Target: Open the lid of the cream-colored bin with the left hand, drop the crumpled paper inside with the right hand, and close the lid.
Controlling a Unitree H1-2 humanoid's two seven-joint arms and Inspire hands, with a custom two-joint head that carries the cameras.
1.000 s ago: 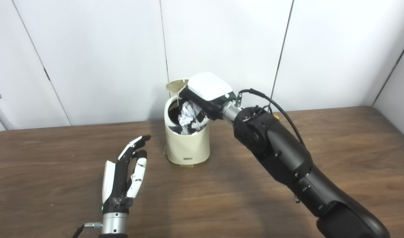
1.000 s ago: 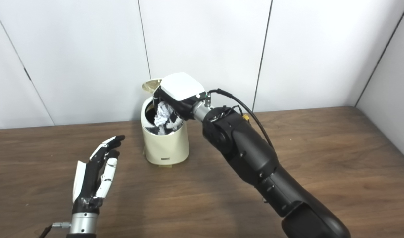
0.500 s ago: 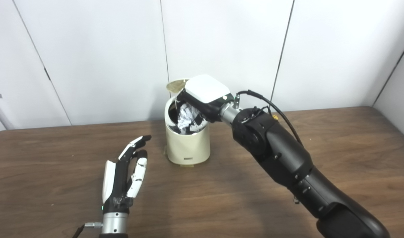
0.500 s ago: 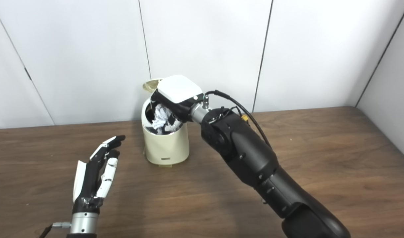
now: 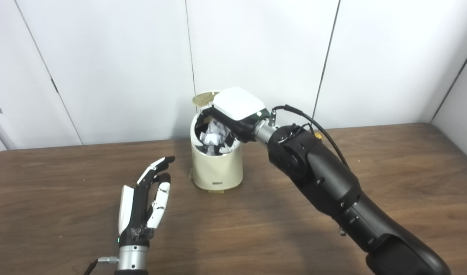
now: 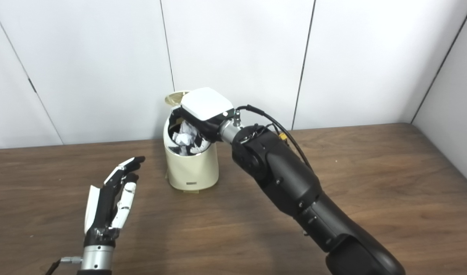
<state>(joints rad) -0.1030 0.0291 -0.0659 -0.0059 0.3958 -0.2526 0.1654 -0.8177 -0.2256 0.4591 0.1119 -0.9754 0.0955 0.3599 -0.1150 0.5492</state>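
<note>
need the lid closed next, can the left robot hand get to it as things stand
Probably not yet. The lid stands open behind the bin, and the right robot hand sits over the opening in front of it. The left robot hand is held open above the table, short of the bin.
</note>
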